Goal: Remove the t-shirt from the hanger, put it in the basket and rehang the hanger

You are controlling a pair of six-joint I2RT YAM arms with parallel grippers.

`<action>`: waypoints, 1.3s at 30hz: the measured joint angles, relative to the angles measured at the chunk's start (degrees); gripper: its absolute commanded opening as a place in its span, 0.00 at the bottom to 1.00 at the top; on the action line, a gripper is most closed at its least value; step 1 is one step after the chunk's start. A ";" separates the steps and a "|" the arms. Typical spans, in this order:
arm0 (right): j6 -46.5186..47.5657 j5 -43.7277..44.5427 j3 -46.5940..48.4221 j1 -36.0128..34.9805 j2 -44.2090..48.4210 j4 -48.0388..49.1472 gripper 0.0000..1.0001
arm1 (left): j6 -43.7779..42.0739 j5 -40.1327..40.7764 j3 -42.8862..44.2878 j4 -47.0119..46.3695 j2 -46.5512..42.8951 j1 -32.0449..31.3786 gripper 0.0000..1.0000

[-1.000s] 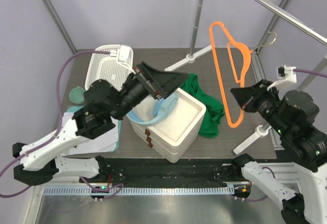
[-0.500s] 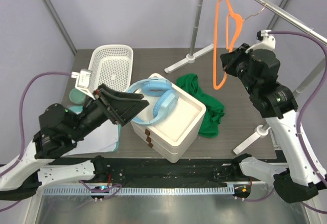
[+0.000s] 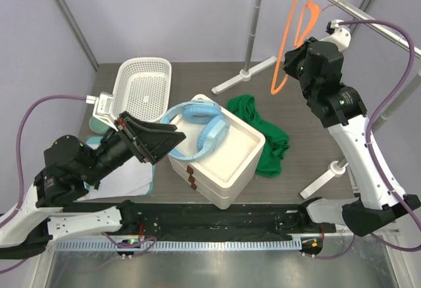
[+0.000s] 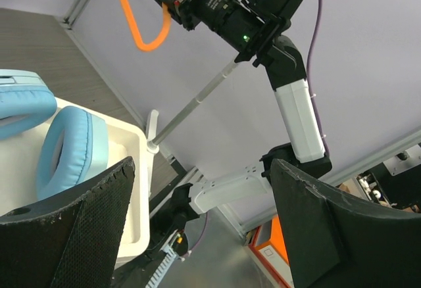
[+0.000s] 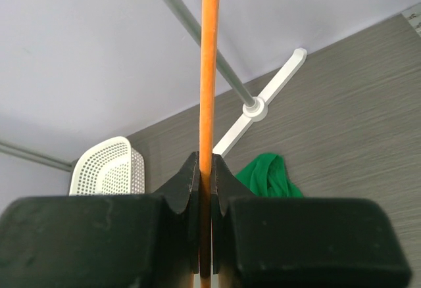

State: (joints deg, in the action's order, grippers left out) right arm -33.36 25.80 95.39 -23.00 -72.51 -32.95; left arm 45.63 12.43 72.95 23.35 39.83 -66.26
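Note:
The dark green t-shirt (image 3: 263, 133) lies crumpled on the table beside the white box, off the hanger; it also shows in the right wrist view (image 5: 273, 177). The orange hanger (image 3: 294, 31) is bare and held high at the back right, its silver hook (image 3: 335, 0) near the grey rail. My right gripper (image 3: 289, 64) is shut on the hanger's bar (image 5: 209, 71). My left gripper (image 3: 158, 140) is open and empty, raised at the left of the box; the hanger's lower corner (image 4: 141, 22) shows in its wrist view.
A white box (image 3: 223, 160) holds blue headphones (image 3: 200, 127). A white perforated basket (image 3: 141, 91) stands at the back left. A grey rail (image 3: 368, 18) crosses the upper right, and white stand feet (image 3: 243, 76) rest on the table.
My right gripper has lifted the hanger up and back towards the rail. My left arm has drawn back to the left, away from the box. The t-shirt has not moved.

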 measured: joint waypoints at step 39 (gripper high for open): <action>10.75 1.40 -5.97 0.00 14.60 -13.97 0.96 | 0.76 7.48 -0.96 1.57 2.84 0.00 0.82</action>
State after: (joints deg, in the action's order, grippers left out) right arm -22.61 27.20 89.43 -23.00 -57.91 -46.92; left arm 46.39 19.90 71.99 24.93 42.68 -66.26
